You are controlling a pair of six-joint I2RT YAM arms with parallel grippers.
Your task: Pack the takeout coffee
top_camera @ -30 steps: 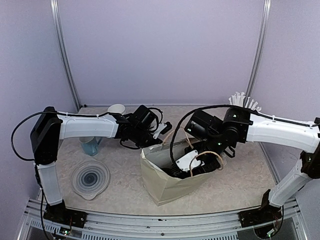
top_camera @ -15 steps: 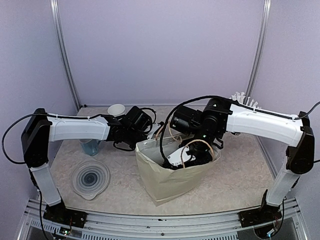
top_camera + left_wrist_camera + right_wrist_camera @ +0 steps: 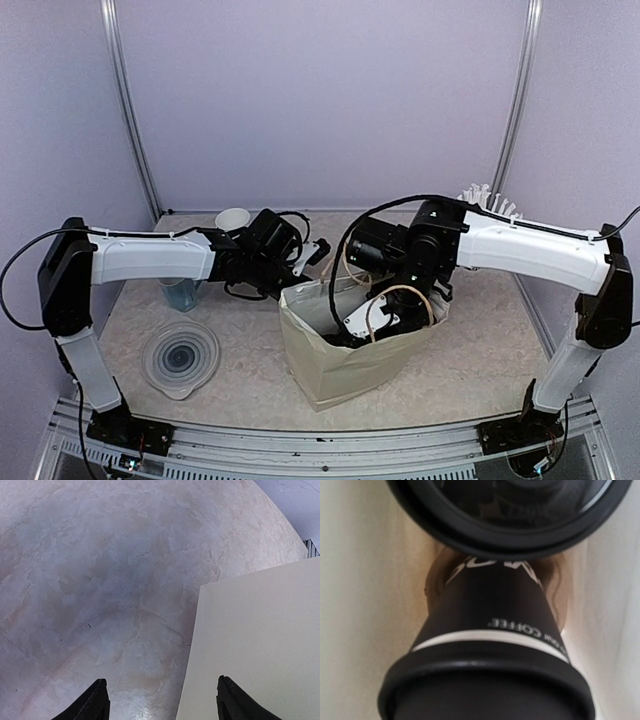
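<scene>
Right gripper [image 3: 348, 332] deep in paper bag [image 3: 340, 375], lidded coffee cups [image 3: 492, 615] just under its cam; jaws hidden, cannot tell. Left gripper [image 3: 161, 685], spread, at bag's 10 o'clock, prob. to steady it.

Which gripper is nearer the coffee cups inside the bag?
Right. The right gripper is down inside the paper bag, the coffee cups filling its wrist view; the left gripper hovers outside the bag, over the table.
</scene>
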